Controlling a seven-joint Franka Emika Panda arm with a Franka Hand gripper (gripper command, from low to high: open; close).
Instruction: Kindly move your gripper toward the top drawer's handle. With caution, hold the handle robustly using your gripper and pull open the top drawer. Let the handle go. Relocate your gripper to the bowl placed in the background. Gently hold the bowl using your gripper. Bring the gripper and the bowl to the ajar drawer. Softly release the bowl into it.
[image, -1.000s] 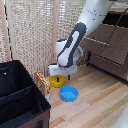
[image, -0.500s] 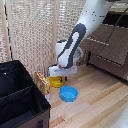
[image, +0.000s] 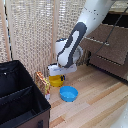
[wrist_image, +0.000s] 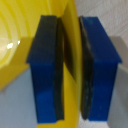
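The yellow bowl (image: 56, 81) is under the white arm, close to the wooden floor by the reed screen; I cannot tell if it is lifted. My gripper (image: 59, 75) is shut on its rim. In the wrist view the two blue fingers (wrist_image: 47, 70) clamp the bowl's thin yellow wall, and the gripper (wrist_image: 71, 70) straddles only the bowl's rim. A brown drawer front (image: 107, 35) with a slim silver handle (image: 105, 43) shows at the exterior view's right, far from the gripper.
A blue bowl (image: 68, 93) lies on the floor just in front of the yellow one. A dark open-topped box-like cabinet (image: 20, 97) fills the exterior view's lower left. A patterned orange packet (image: 43, 83) stands beside it. A reed screen (image: 35, 30) stands behind.
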